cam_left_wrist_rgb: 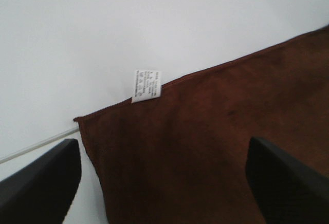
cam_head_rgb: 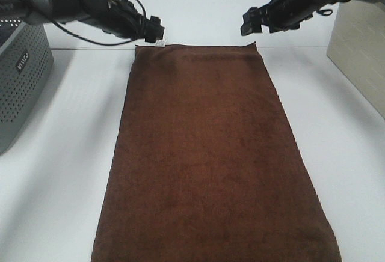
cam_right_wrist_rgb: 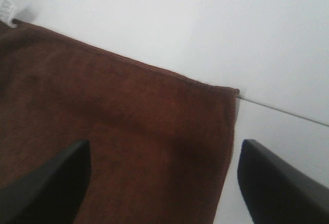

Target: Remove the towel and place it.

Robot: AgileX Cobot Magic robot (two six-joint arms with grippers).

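Note:
The dark brown towel [cam_head_rgb: 210, 154] lies flat and spread out on the white table, its long side running from the far edge toward the camera. A small white tag [cam_left_wrist_rgb: 146, 86] sits at its far left corner. My left gripper [cam_head_rgb: 155, 30] hovers just above that corner, open, with nothing between its fingers [cam_left_wrist_rgb: 43, 183]. My right gripper [cam_head_rgb: 249, 21] hovers above the far right corner [cam_right_wrist_rgb: 226, 93], also open and empty. Both wrist views show the towel [cam_left_wrist_rgb: 216, 147] [cam_right_wrist_rgb: 113, 131] lying free under the spread jaws.
A grey perforated basket [cam_head_rgb: 21, 82] stands at the left edge of the table. A beige box [cam_head_rgb: 361, 51] stands at the right. The white wall rises right behind the towel's far edge.

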